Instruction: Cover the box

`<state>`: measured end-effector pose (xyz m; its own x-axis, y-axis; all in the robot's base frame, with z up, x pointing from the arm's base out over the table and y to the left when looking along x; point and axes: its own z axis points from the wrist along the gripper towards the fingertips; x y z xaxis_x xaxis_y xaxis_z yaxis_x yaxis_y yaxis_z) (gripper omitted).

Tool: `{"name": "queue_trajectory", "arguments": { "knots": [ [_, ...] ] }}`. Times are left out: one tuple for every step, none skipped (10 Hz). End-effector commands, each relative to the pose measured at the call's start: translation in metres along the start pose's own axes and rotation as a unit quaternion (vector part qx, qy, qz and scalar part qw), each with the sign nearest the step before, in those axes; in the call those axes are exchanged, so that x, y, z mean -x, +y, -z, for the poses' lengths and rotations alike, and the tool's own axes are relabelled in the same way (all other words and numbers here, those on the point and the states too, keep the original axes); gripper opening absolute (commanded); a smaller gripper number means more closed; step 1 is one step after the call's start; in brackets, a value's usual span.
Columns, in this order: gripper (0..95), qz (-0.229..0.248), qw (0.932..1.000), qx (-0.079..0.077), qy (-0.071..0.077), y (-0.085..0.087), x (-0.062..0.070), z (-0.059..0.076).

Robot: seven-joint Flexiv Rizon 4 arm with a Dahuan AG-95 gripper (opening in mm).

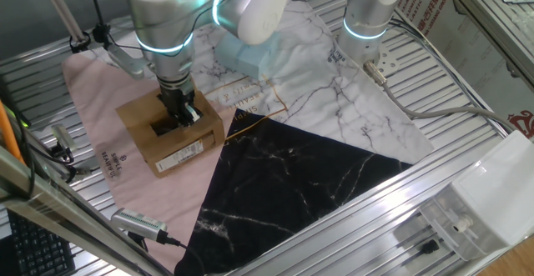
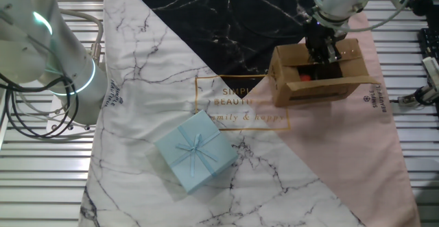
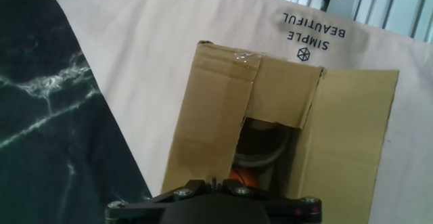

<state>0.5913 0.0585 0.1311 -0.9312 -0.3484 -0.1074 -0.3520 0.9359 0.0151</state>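
Observation:
The box (image 1: pixel 171 143) is a small brown carton with a white label on its long side, standing on the pink part of the cloth. It also shows in the other fixed view (image 2: pixel 317 91) and takes up the middle of the hand view (image 3: pixel 203 109). Some flaps lie folded over the top, and a dark opening remains in the middle, with something orange (image 2: pixel 306 76) inside. My gripper (image 1: pixel 185 113) points straight down into that opening (image 2: pixel 323 49). In the hand view only its dark finger bases (image 3: pixel 213 183) show, close together with nothing seen between them.
A pale blue gift package (image 2: pixel 195 151) with a bow lies on the white marble part of the cloth (image 2: pixel 151 55). A second arm's base (image 2: pixel 68 83) stands at the cloth's edge. A silver camera (image 1: pixel 377 66) and cables are at the slatted table.

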Motion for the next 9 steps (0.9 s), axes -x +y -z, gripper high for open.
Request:
{"name": "queue_trajectory", "arguments": {
  "knots": [
    [0.0,0.001,1.0000,0.001,-0.001,0.0009,0.0006,-0.0134],
    [0.0,0.001,1.0000,0.001,-0.001,0.0011,0.0010,-0.0140],
    [0.0,0.000,1.0000,0.001,0.000,0.0012,0.0010,-0.0150],
    [0.0,0.000,1.0000,0.002,0.001,0.0010,0.0009,-0.0157],
    [0.0,0.000,1.0000,0.001,0.001,0.0011,0.0005,-0.0163],
    [0.0,0.003,1.0000,0.001,0.001,0.0011,0.0004,-0.0163],
    [0.0,0.003,1.0000,0.001,0.001,0.0012,0.0004,-0.0161],
    [0.0,0.005,1.0000,0.002,0.002,0.0016,0.0003,-0.0151],
    [0.0,0.006,1.0000,0.001,0.003,0.0024,0.0002,-0.0132]
  ]
}}
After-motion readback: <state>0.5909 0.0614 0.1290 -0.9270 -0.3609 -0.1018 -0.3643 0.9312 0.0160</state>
